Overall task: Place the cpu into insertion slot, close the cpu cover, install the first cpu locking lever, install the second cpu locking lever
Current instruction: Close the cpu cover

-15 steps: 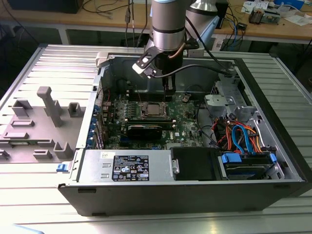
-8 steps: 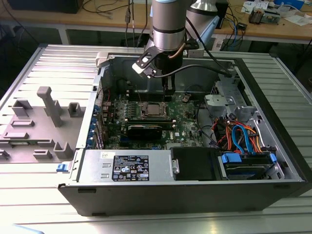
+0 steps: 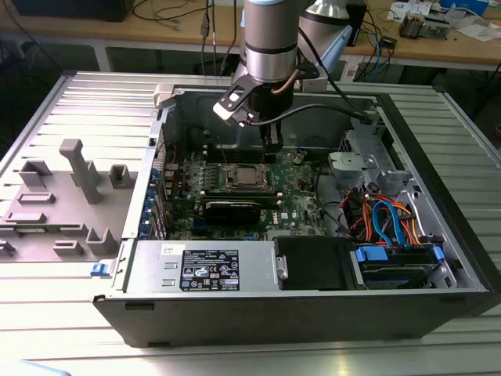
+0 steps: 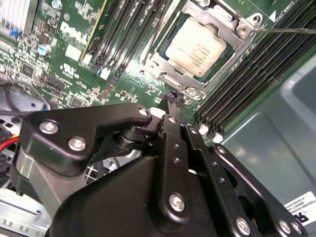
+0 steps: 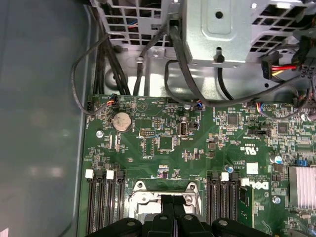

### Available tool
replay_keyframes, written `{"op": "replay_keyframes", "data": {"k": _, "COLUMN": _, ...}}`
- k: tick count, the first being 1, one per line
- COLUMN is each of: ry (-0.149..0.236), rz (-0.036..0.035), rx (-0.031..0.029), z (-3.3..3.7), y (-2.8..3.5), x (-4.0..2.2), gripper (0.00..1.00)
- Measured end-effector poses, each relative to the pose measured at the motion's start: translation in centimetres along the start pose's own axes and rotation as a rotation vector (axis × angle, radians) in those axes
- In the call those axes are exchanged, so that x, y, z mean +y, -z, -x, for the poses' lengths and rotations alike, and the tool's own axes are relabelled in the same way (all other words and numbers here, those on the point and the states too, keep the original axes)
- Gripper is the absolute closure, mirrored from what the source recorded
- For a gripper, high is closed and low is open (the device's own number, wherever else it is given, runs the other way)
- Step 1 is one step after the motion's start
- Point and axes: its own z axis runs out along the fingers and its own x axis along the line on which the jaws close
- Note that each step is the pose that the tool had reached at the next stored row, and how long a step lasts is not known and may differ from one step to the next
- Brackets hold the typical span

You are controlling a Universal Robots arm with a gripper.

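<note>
The cpu (image 4: 195, 49), a dull silver square, lies in the insertion slot (image 3: 249, 178) on the green motherboard. The silvery cpu cover (image 4: 163, 61) lies flat around it as a frame. A thin wire locking lever (image 4: 286, 30) runs out from one corner of the socket. My gripper (image 4: 172, 98) is shut, its two black fingers pressed together with nothing seen between them. Its tip hovers at the socket's rim, close to a corner of the cover. In the first wrist view the gripper (image 5: 173, 210) reaches over the edge of the socket (image 5: 148, 195). In the exterior view the gripper (image 3: 271, 146) hangs just behind the socket.
Black memory slots (image 4: 266, 64) flank the socket on both sides. The open case holds a power supply (image 3: 205, 266) in front, drive cables (image 3: 387, 219) at the exterior view's right, and a metal drive cage (image 5: 222, 29). A grey fixture (image 3: 74, 196) stands on the table outside the case.
</note>
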Motion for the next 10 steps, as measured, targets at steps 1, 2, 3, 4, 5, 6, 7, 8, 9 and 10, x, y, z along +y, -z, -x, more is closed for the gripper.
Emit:
{"op": "replay_keyframes", "data": {"k": 1, "ry": 0.011, "rz": 0.0006, "rx": 0.0011, "z": 0.0, "y": 0.0, "x": 0.0, "gripper": 0.89}}
{"op": "replay_keyframes", "data": {"k": 2, "ry": 0.041, "rz": 0.0024, "rx": 0.0038, "z": 0.0, "y": -0.01, "x": 0.0, "gripper": 0.89}}
{"op": "replay_keyframes", "data": {"k": 3, "ry": 0.067, "rz": 0.0038, "rx": 0.0062, "z": 0.0, "y": -0.01, "x": 0.0, "gripper": 0.89}}
{"op": "replay_keyframes", "data": {"k": 4, "ry": 0.08, "rz": 0.0046, "rx": 0.0075, "z": 0.0, "y": -0.01, "x": 0.0, "gripper": 0.89}}
{"op": "replay_keyframes", "data": {"k": 5, "ry": 0.096, "rz": 0.0055, "rx": 0.009, "z": 0.0, "y": -0.01, "x": -0.01, "gripper": 0.89}}
{"op": "replay_keyframes", "data": {"k": 6, "ry": 0.11, "rz": 0.0063, "rx": 0.0103, "z": 0.0, "y": -0.02, "x": -0.01, "gripper": 0.89}}
{"op": "replay_keyframes", "data": {"k": 7, "ry": 0.124, "rz": 0.0071, "rx": 0.0117, "z": 0.0, "y": -0.02, "x": -0.01, "gripper": 0.89}}
{"op": "replay_keyframes", "data": {"k": 8, "ry": 0.141, "rz": 0.0081, "rx": 0.0132, "z": 0.0, "y": -0.02, "x": 0.0, "gripper": 0.89}}
{"op": "replay_keyframes", "data": {"k": 9, "ry": 0.155, "rz": 0.0089, "rx": 0.0145, "z": 0.0, "y": -0.03, "x": 0.0, "gripper": 0.89}}
{"op": "replay_keyframes", "data": {"k": 10, "ry": 0.18, "rz": 0.0103, "rx": 0.0167, "z": 0.0, "y": -0.04, "x": -0.01, "gripper": 0.89}}
